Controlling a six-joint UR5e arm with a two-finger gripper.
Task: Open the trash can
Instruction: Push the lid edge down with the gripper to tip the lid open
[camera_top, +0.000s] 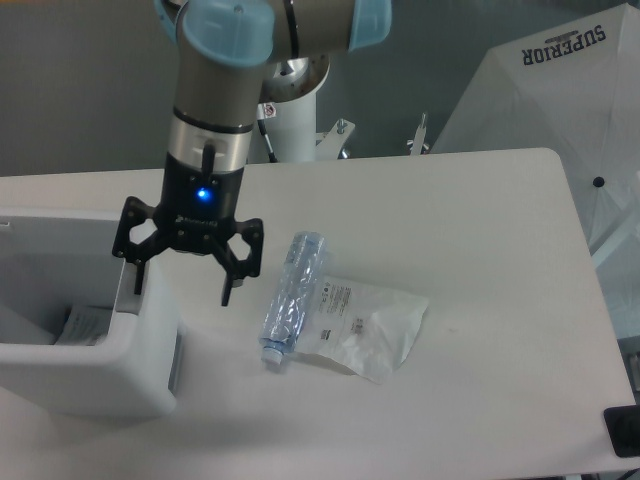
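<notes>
White plastic trash can (85, 375) is seen at lower left of the table (500, 330), partly cut off by the frame edge; the interior is exposed, w/ paper inside. The gripper (182, 283) is spread wide over the can's right wall, nothing held. Risk: one finger (137, 270) could catch the rim and shove or tip the can. Lid and grey tab can't be made out. A clear bottle (290, 300) and plastic bag (375, 325) lie near, apart from the can.
</notes>
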